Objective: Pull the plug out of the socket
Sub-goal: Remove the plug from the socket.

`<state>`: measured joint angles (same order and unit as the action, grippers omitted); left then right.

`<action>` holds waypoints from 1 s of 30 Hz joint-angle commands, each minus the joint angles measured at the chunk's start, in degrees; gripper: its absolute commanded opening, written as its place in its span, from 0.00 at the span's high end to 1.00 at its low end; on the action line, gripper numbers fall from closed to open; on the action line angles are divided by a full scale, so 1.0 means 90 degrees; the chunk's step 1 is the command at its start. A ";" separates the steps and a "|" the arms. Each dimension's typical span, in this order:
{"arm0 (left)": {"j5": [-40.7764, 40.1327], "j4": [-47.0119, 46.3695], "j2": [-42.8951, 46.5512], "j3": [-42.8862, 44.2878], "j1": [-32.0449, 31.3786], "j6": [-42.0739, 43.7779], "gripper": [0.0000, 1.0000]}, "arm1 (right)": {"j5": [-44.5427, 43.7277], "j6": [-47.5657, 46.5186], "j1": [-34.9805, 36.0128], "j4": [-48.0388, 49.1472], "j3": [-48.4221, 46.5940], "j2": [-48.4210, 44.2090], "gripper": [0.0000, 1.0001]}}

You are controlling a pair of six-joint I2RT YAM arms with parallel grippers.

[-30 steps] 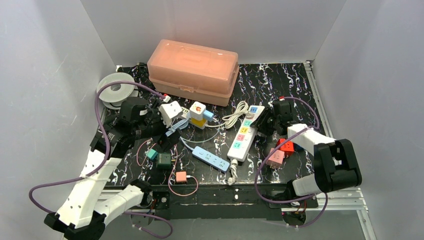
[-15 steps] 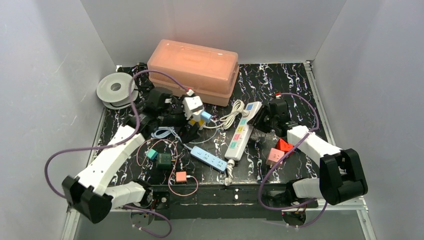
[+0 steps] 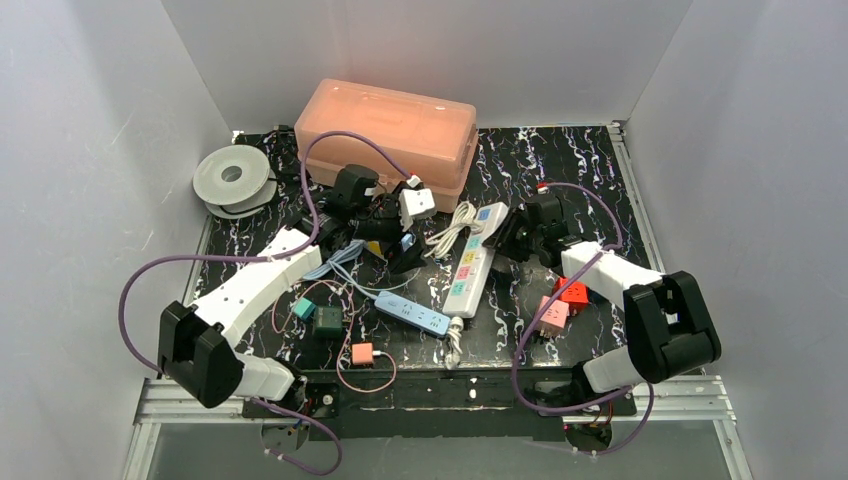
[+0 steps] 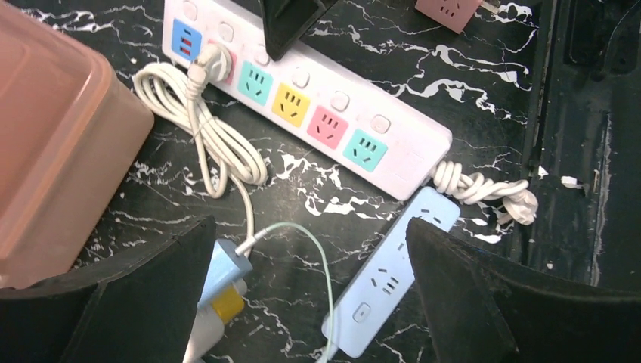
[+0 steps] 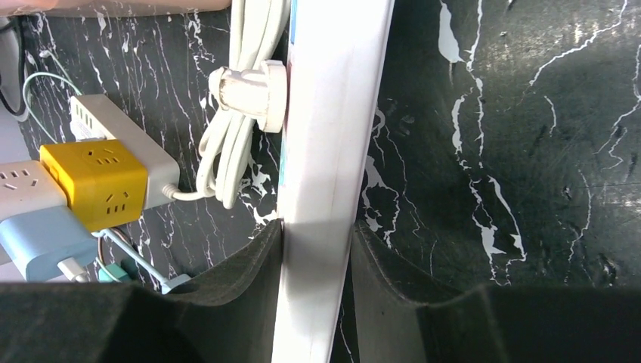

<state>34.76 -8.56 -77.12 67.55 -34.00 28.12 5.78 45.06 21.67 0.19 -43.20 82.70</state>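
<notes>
While around the strip (image 5: 332, 113), right tool (image 5: 316, 246)

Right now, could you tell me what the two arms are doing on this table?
The right gripper is clamped across the white power strip, apparently to hold it steady. The left gripper hangs wide open above the table beside that strip, holding nothing. The white plug is still seated in the strip, so the pull has not begun.
</notes>
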 commanded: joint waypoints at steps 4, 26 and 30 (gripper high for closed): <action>0.0747 -0.0339 -0.0996 0.0644 -0.0126 0.1094 0.02 | 0.0066 -0.0528 0.0489 0.0401 -0.0147 -0.0703 0.99; 0.0751 -0.0941 -0.3196 0.1266 -0.0613 0.3749 0.05 | -0.0415 -0.0768 0.1251 0.0000 0.0714 -0.2478 0.99; 0.0392 -0.1029 -0.3414 0.1300 -0.0730 0.4130 0.15 | -0.0441 -0.0790 0.1264 -0.0011 0.0735 -0.2548 0.99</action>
<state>39.81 -18.09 -106.43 79.22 -39.66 60.18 -0.54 38.94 31.86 -2.09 -35.97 62.06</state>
